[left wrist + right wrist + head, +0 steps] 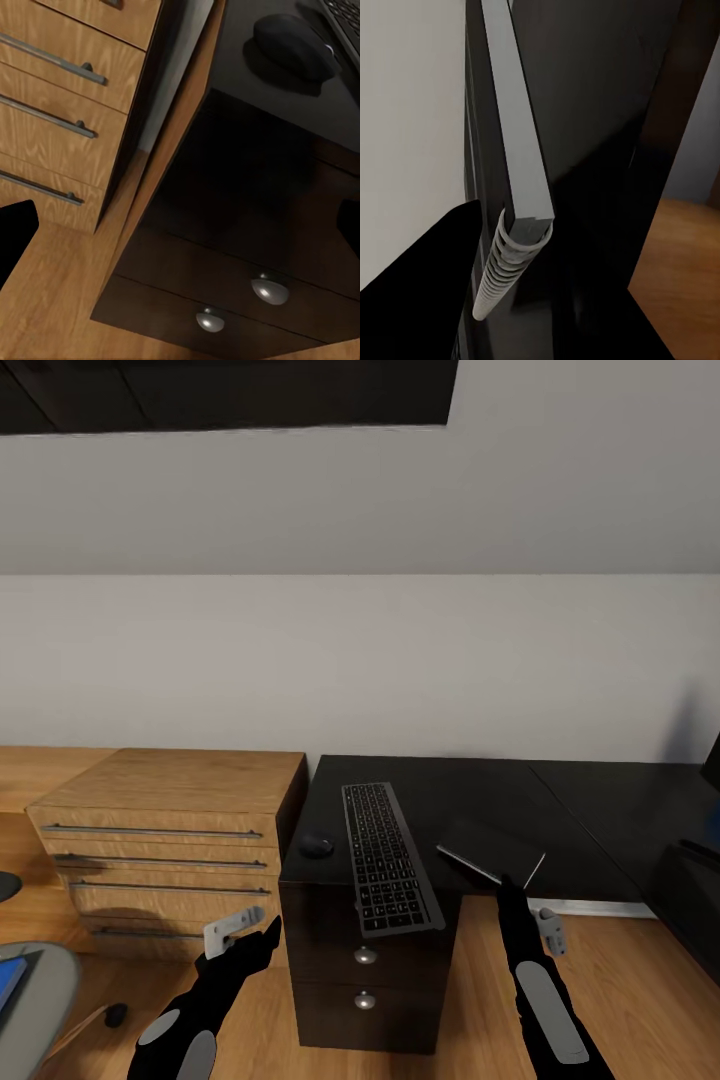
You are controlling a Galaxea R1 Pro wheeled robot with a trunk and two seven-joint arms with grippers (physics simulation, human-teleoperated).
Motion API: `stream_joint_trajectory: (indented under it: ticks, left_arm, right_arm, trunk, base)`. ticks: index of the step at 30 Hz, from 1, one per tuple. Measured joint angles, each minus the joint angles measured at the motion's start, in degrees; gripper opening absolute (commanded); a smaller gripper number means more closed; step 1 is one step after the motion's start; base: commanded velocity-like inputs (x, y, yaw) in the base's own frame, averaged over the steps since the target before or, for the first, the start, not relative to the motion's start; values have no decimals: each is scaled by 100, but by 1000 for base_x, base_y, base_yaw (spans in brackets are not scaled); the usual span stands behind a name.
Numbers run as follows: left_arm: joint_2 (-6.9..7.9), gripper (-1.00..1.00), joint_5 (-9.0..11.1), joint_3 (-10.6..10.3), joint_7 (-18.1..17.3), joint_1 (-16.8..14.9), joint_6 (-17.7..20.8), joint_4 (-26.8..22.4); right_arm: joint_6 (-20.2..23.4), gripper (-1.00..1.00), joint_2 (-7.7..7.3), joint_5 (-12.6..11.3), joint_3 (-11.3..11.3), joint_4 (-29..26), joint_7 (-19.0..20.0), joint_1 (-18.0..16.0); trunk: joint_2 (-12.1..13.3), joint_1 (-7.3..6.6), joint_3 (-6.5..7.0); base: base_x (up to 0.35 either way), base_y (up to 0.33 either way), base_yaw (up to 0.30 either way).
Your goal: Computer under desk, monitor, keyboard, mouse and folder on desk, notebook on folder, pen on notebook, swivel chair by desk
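A dark spiral notebook [492,850] lies near the front edge of the black desk [580,810]. My right gripper [505,890] is at its near corner. In the right wrist view the fingers [427,292] close on the notebook [514,135] at its white spiral end. To its left the black keyboard [385,860] lies lengthwise and overhangs the desk's front edge. The black mouse [318,846] sits left of the keyboard. My left gripper [262,928] hangs open in front of the desk's drawers, below the mouse [294,45]. A blue folder [8,980] rests on the grey swivel chair [45,985].
A wooden chest of drawers [170,830] stands against the desk's left side, with a narrow gap between them. The desk's two-knob drawer unit [365,970] faces me. A black monitor edge [713,760] shows at far right. Wooden floor lies below.
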Motion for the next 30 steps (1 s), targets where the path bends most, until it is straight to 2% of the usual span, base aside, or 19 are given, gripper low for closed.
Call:
stream_joint_trajectory:
  ticks: [15, 16, 30]
  left_arm:
    - [3, 100, 0, 0, -1, 0, 0, -2]
    - [4, 100, 0, 0, -1, -1, 0, -2]
    - [6, 100, 0, 0, -3, -1, 0, -1]
  right_arm:
    - [6, -100, 1, -4, 0, 0, 0, 0]
    - [7, 100, 1, -3, 0, 0, 0, 0]
    - [7, 100, 1, -5, 0, 0, -3, 0]
  trunk:
    - [0, 0, 0]
    - [0, 0, 0]
    - [0, 0, 0]
  base:
    - [0, 0, 0]
    - [0, 0, 0]
    - [0, 0, 0]
